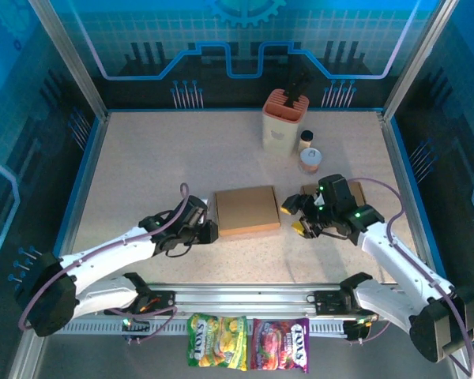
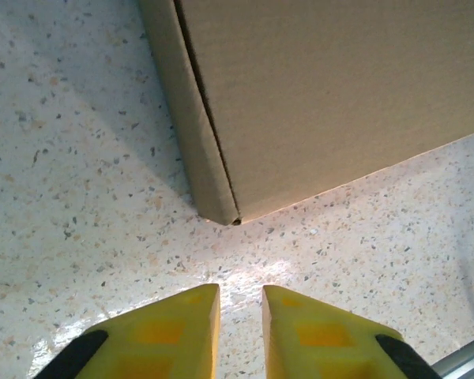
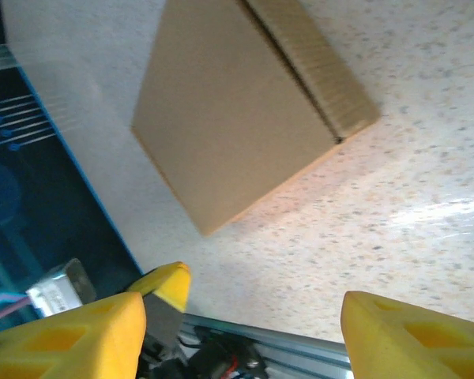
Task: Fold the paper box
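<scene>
While the left gripper (image 2: 240, 335) hangs with fingers nearly closed on nothing, the folded cardboard box (image 1: 246, 210) lies flat just at its 2 o'clock. At the box's 3 o'clock, the right gripper (image 1: 299, 215) spreads wide, clasping nothing, above the speckled table (image 1: 142, 166).

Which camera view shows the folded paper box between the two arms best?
The top external view: the whole paper box lies flat and closed. The left wrist view gives one corner; the right wrist view shows most of the box, tilted and blurred.
</scene>
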You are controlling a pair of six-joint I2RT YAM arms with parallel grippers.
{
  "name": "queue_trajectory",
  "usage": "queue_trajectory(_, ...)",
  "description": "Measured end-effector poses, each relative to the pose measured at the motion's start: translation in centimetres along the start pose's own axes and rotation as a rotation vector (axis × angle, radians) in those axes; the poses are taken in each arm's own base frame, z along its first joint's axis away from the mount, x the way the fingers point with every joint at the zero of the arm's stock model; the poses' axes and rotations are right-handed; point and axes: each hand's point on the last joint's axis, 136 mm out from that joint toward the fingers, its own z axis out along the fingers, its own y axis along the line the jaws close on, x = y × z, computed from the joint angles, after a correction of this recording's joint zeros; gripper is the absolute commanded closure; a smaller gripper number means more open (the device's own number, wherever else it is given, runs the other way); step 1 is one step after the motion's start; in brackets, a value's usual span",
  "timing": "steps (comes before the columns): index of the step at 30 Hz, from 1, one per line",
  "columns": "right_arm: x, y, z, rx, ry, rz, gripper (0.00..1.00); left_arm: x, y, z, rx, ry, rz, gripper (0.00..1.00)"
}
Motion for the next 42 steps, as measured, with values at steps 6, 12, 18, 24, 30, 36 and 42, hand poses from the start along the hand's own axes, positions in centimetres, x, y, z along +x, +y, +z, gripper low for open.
queue_trajectory(6, -1.0, -2.0, 3.2, 0.126, 0.084, -0.163, 0.3, -1.9, -0.6, -0.5, 0.033, -0.015, -0.1, 0.65)
queue_trajectory(12, -3.2, -0.5, 4.4, 0.164, 0.074, -0.382, 0.03, -8.0, 0.6, -2.1, 0.114, -0.107, -0.312, 0.01)
queue_trajectory(18, -7.8, 4.2, -4.0, 0.111, -0.376, -0.63, 0.0, -13.1, 3.0, -6.8, 0.135, -0.316, -0.337, 0.01)
queue_trajectory(24, -13.2, 3.7, -13.5, 0.263, -0.87, -0.603, 0.0, -16.5, 4.1, -13.0, 0.006, -0.6, -0.218, 0.01)
queue_trajectory(30, -16.9, -2.6, -11.2, 0.489, -0.96, -0.745, 0.0, -16.6, 9.6, -15.2, -0.292, -0.747, -0.267, 0.01)
queue_trajectory(36, -19.3, -5.8, -5.2, 0.544, -0.904, -0.894, 0.0, -14.9, 12.9, -13.0, -0.44, -0.737, -0.19, 0.01)
queue_trajectory(42, -21.5, -3.9, -2.1, 0.464, -0.914, -1.001, 0.0, -14.5, 14.2, -11.4, -0.501, -0.709, -0.104, 0.01)
